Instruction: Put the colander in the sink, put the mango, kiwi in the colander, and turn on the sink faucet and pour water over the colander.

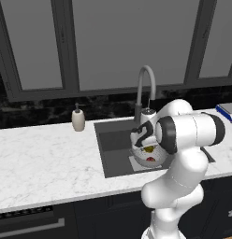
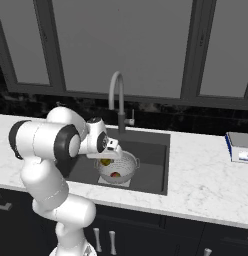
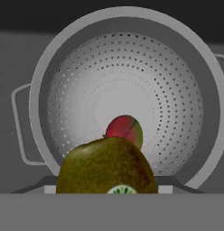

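Dark windows and a black backsplash run behind a white marble counter (image 1: 43, 154), w/ the sink (image 2: 151, 165) cut into it. Claw (image 2: 109, 159) hangs over the sink, pointing down into the colander (image 2: 127, 167), which sits on the sink floor right below it. Claw is clamped on the kiwi (image 3: 107, 167): in the hand view the olive-brown fruit sits right at the fingertips, blocking the near part of the bowl, and in the right base view a yellow-green blob shows just under the hand, above the colander rim. Can see the finger tips themselves, fruit sits between them.

Mango (image 3: 125, 130), red w/ a greenish edge, lies on the colander bottom, below and just past the kiwi, apart from it. In the left base view it's the red spot low in the bowl (image 1: 151, 159).

Sink faucet (image 2: 117, 102) stands behind the claw at the back edge of the sink, spout arching toward the basin. White soap dispenser (image 1: 78, 119) on the counter, well off to the claw's left, near the backsplash. Blue-and-white box-like item (image 2: 241, 146) on the counter well to the claw's right; can't tell what it is.
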{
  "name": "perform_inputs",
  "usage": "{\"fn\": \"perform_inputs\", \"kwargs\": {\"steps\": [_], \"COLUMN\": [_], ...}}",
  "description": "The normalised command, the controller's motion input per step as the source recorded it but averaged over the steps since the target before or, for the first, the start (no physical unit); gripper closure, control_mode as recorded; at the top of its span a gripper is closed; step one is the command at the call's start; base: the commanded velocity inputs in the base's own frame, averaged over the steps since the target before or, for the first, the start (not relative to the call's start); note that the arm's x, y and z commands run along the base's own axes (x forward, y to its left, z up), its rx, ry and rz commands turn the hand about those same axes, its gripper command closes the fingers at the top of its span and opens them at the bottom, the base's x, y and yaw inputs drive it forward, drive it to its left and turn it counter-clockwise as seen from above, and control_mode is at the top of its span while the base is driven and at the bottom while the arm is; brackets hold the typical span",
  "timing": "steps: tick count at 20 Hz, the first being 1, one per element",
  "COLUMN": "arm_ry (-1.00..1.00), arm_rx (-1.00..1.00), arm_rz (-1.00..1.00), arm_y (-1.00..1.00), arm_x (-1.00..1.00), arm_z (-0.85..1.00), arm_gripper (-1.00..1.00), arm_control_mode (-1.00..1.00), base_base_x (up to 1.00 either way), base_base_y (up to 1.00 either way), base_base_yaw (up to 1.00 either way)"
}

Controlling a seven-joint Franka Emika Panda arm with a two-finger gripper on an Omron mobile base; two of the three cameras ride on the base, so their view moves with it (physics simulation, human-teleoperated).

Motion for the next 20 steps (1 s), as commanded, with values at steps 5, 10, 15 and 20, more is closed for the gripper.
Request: {"fn": "perform_inputs", "kwargs": {"steps": [5, 10, 15, 20], "arm_ry": [0.0, 0.0, 0.0, 0.0], "arm_rx": [0.0, 0.0, 0.0, 0.0], "arm_rz": [0.0, 0.0, 0.0, 0.0], "arm_y": [-0.01, -0.02, -0.02, -0.03], "arm_x": [0.28, 0.09, 0.17, 0.07], "arm_z": [-0.43, -0.28, -0.21, -0.15], "arm_gripper": [1.0, 1.0, 1.0, -1.0], "arm_control_mode": [-1.0, -1.0, -1.0, -1.0], "base_base_x": [0.0, 0.0, 0.0, 0.0], "base_base_y": [0.0, 0.0, 0.0, 0.0], "base_base_yaw": [0.0, 0.0, 0.0, 0.0]}}
